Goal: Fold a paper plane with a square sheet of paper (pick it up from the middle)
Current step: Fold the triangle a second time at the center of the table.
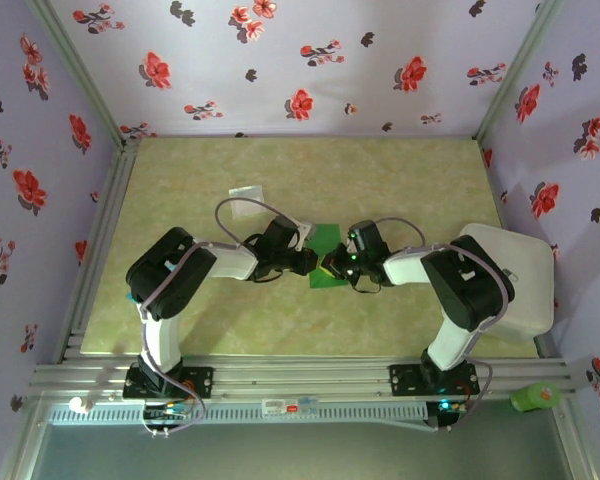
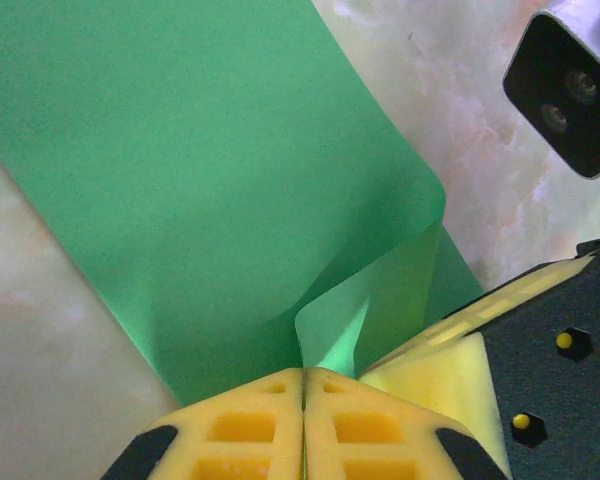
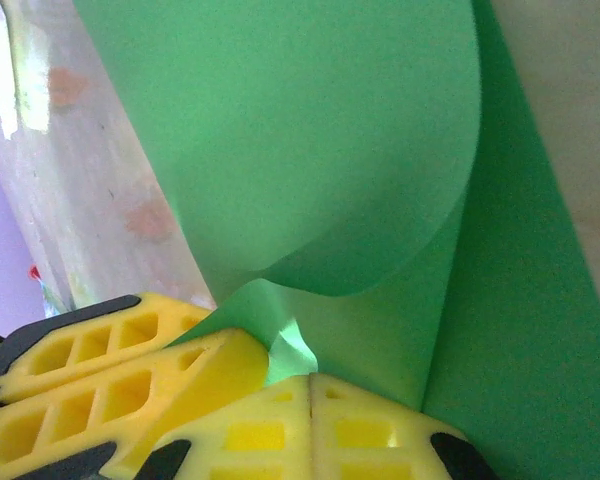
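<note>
**Both grippers pinched on the green sheet, nose to nose**

From above, the two arms meet at mid-table. The left gripper (image 1: 311, 262) and right gripper (image 1: 332, 266) sit tip to tip, almost touching, with the square sheet of paper (image 1: 325, 239) under and between them. Green pokes out beyond the jaws on the far side, and a sliver shows on the near side.

On the left wrist view, the left gripper (image 2: 303, 385) has its yellow pads pressed flat together with no gap. A raised curl of the sheet (image 2: 200, 180) runs down into their seam, so they are clamped on the paper. Ahead of the jaws the sheet spreads wide and plain across the marbled table (image 2: 40, 330). Just right of the tips a yellow finger (image 2: 435, 370) of the other arm crowds in, and above it is that arm's black wrist camera (image 2: 568, 92).

On the right wrist view, the right gripper (image 3: 311, 385) is also closed tight, nipping a small peak of paper at the tips. In front of the jaws the sheet (image 3: 310, 130) bulges up in a rounded lobe. The left arm's fingers (image 3: 100, 385) lie immediately to the left, touching the same fold.

The paper carries no print. Well beyond the left jaws a small pale packet (image 1: 247, 192) lies flat, its markings too small to read. A tag (image 1: 282, 406) on the front rail has a red patch, and its text is also illegible.
</note>
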Action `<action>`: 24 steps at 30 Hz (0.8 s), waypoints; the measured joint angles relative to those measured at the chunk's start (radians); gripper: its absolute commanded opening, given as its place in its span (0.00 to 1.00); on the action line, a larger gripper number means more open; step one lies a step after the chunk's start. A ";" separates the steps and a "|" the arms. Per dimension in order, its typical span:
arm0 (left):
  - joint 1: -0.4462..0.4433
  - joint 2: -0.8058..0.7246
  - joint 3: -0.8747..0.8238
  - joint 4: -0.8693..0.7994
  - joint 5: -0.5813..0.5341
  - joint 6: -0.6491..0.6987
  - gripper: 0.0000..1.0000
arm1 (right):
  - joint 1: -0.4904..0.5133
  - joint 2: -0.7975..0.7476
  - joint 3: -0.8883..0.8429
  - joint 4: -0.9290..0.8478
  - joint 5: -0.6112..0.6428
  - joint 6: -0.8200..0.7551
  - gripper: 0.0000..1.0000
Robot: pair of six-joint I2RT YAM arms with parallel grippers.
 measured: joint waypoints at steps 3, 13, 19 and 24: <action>0.001 0.000 0.000 0.000 0.002 0.000 0.09 | 0.000 -0.002 -0.007 0.013 0.000 0.001 0.01; 0.002 0.000 0.000 0.000 0.003 0.003 0.09 | -0.052 -0.056 0.062 -0.124 0.007 -0.032 0.01; 0.006 0.003 0.005 -0.008 0.011 0.007 0.09 | -0.081 -0.021 0.101 -0.156 0.000 -0.047 0.00; 0.006 0.003 0.009 -0.016 0.013 0.008 0.09 | -0.087 0.003 0.093 -0.193 0.026 -0.049 0.00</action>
